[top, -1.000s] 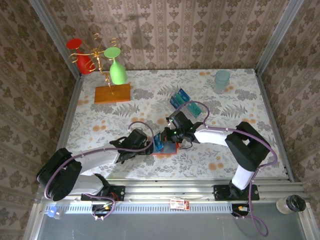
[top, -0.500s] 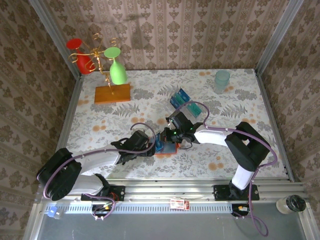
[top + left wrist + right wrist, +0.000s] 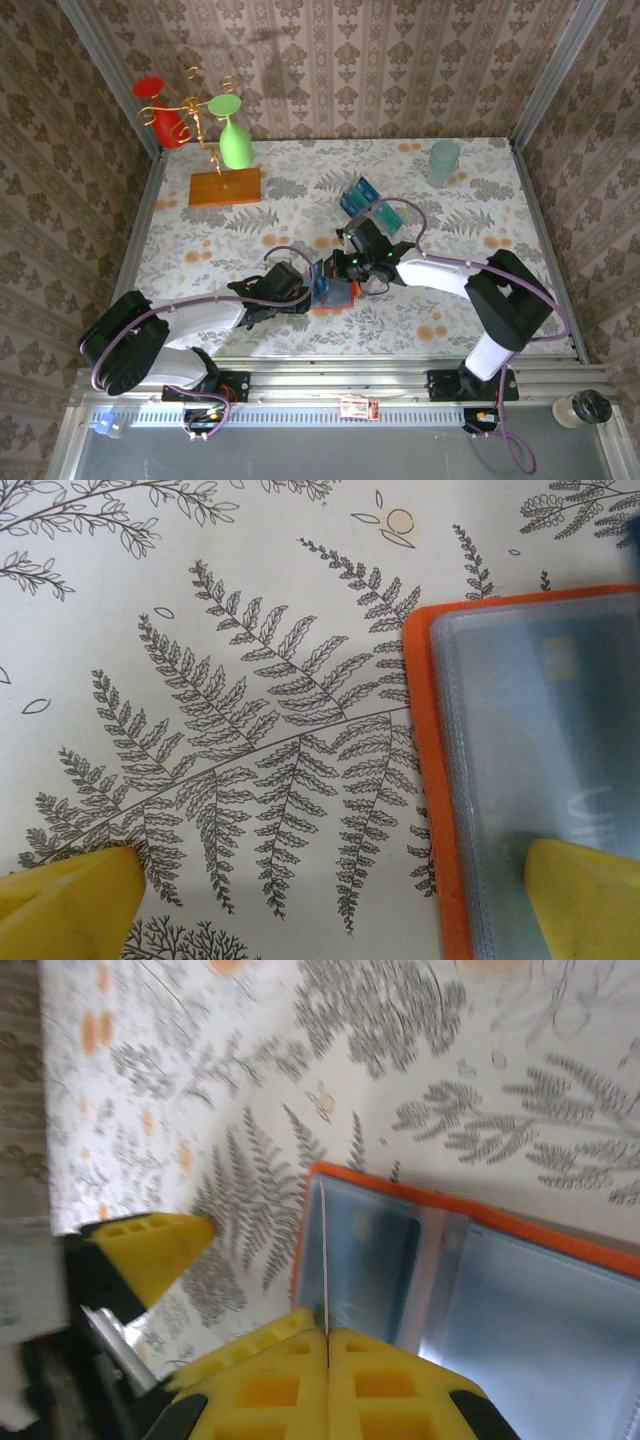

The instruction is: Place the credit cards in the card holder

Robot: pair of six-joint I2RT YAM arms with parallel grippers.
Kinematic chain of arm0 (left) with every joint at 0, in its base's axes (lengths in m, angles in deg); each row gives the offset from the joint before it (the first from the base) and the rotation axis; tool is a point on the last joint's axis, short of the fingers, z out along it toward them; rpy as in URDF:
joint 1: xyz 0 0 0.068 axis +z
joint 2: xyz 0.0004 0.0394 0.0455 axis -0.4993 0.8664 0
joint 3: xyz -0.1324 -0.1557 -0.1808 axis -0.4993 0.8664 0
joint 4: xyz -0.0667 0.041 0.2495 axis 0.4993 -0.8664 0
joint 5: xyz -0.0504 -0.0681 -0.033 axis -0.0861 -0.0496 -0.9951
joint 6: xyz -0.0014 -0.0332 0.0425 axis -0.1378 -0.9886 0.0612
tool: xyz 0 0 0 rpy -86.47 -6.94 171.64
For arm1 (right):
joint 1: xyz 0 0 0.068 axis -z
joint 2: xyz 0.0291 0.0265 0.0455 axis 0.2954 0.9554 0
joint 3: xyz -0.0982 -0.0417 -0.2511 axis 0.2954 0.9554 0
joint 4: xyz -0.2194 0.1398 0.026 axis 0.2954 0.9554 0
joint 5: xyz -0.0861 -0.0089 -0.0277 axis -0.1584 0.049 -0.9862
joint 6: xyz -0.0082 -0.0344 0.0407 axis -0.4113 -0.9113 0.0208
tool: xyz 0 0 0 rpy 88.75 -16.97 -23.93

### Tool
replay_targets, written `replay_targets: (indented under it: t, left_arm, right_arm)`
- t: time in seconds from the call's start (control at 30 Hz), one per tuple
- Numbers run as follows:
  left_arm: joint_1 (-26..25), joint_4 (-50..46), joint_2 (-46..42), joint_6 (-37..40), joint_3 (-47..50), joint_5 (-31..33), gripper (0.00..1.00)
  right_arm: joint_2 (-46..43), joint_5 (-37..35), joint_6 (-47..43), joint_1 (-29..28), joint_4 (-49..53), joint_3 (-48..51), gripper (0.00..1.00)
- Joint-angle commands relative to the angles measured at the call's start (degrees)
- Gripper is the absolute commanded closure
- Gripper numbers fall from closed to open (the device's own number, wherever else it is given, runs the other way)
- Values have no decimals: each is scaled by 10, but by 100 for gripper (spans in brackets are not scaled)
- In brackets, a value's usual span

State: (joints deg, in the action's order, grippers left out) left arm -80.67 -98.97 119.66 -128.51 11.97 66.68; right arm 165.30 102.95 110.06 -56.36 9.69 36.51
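The card holder [image 3: 338,297] lies open on the fern-print table [image 3: 200,250], just toward 6 o'clock from the table's middle, its orange-red cover down and its grey-blue inside facing up. The left gripper [image 3: 305,288] sits at the holder's 9 o'clock edge with its jaws spread wide. In the left wrist view, 1 yellow finger [image 3: 70,895] is over bare table and the other [image 3: 585,890] is over the holder's [image 3: 425,730] clear sleeve; whether it presses on the sleeve cannot be told. A pale blue card shows faintly behind that plastic. The right gripper [image 3: 346,267] comes in from the holder's 1 o'clock side. In the right wrist view its 2 yellow pads [image 3: 390,1390] are pressed together on a thin card [image 3: 322,1250], seen edge-on as a pale line that stands over the left-hand page of the holder [image 3: 520,1300]; its colour cannot be told. A finger of the left gripper [image 3: 150,1250] shows at 9 o'clock in that view. More credit cards [image 3: 356,194], dark blue and teal, stand in a clear tray [image 3: 392,218] near the holder's 12 to 1 o'clock. A teal cup [image 3: 444,160] stands at 2 o'clock and a wooden slab [image 3: 225,187] carrying a red glass [image 3: 160,108] and a green glass [image 3: 235,142] at 10 o'clock.
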Motion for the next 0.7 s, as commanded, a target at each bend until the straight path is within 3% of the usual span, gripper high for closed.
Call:
replay_targets:
  t: [0.0, 0.67]
  left_arm:
    - [-1, -46, 7, -15, 0, 19, 0]
    - [-9, -53, 5, -36, 7, 29, 0]
  right_arm:
    - [-41, -15, -6, 12, 4, 23, 100]
    - [-24, -53, 55, 11, -216, 148, 100]
